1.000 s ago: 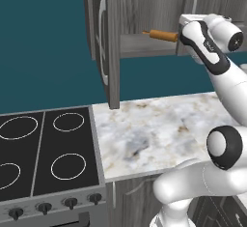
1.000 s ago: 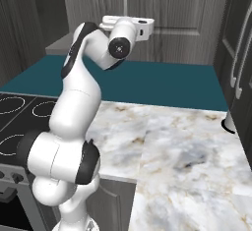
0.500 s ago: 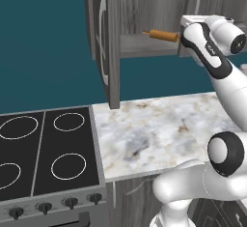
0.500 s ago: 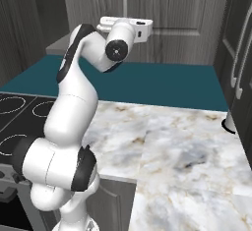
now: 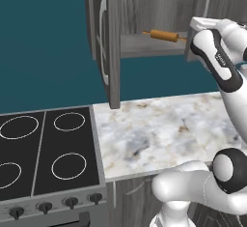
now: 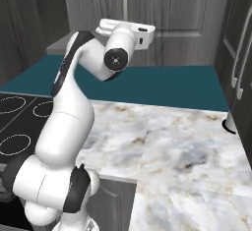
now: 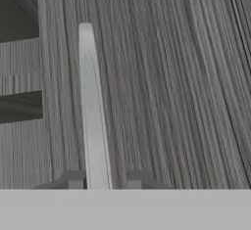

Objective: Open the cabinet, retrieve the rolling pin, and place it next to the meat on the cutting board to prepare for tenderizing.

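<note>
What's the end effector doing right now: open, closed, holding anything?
End effector: closed on the silver bar handle of the cabinet's right door; the handle runs up between its fingertips.

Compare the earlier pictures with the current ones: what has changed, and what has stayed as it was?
The gripper closed around the silver handle of the cabinet's right door. The arm has drawn back from the cabinet. The left door is open as before, the rolling pin lies unmoved on the shelf, and the right door has swung open slightly.
</note>
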